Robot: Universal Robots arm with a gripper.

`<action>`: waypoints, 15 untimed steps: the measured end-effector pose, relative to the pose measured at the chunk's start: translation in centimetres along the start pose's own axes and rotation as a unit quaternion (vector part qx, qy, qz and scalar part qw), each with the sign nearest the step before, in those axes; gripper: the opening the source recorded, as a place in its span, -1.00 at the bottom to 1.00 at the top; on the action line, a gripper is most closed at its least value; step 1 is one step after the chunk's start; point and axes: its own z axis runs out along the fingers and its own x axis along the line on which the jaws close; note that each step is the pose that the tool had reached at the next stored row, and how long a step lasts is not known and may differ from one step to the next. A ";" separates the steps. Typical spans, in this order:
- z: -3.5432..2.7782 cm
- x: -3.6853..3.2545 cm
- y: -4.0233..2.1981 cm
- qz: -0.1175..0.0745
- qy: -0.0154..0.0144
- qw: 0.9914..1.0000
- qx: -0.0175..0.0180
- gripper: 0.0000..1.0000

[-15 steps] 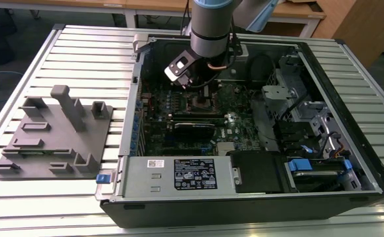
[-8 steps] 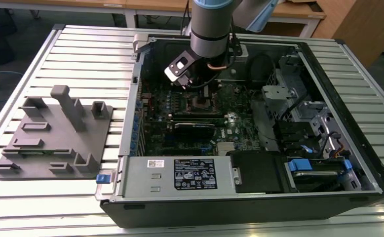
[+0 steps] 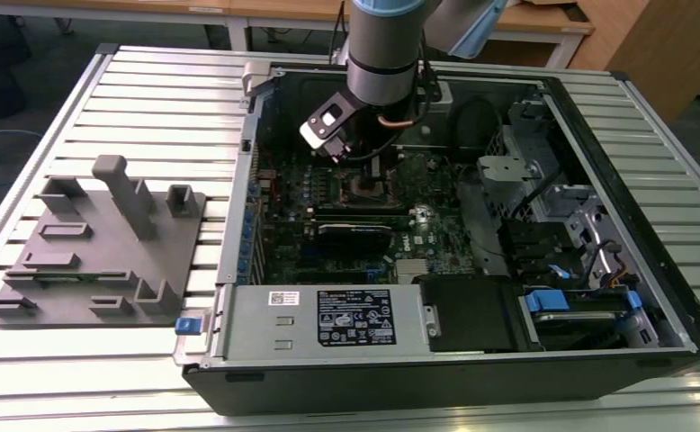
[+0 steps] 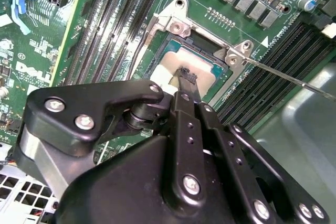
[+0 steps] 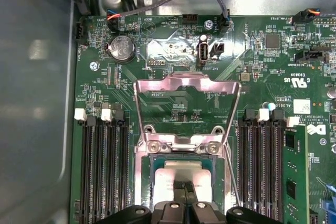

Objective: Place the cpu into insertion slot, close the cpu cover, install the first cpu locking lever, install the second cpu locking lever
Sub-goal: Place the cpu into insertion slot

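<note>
The cpu (image 5: 181,170), a flat square chip with a pale grey metal top, lies inside the insertion slot (image 5: 140,182), whose silvery rim frames it on the green board. My gripper (image 5: 184,188) is shut, and its black fingertips (image 4: 186,75) rest together on the middle of the cpu (image 4: 169,61). The cpu cover (image 5: 157,86), a thin silvery frame with a square window, is swung open and stands raised above the board beyond the slot. A thin metal locking lever (image 4: 294,80) sticks out free beside the insertion slot (image 4: 173,24). In the exterior view the gripper (image 3: 368,177) hangs over the board's centre.
Long black memory slots (image 5: 105,171) flank the socket on both sides. The open computer case (image 3: 638,117) walls in the board, with a power supply (image 3: 326,315) in front and drive bays (image 3: 566,234) at the exterior view's right. A grey fixture block (image 3: 98,243) stands on the slatted table.
</note>
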 end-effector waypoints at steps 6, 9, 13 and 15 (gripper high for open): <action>-1.26 0.05 0.05 0.000 0.000 1.000 0.000 -0.79; -1.86 0.07 0.07 0.000 0.000 1.000 0.000 -0.79; -1.98 0.08 0.08 0.000 0.000 1.000 0.000 -0.79; -1.99 0.08 0.07 0.000 0.000 1.000 0.000 -0.79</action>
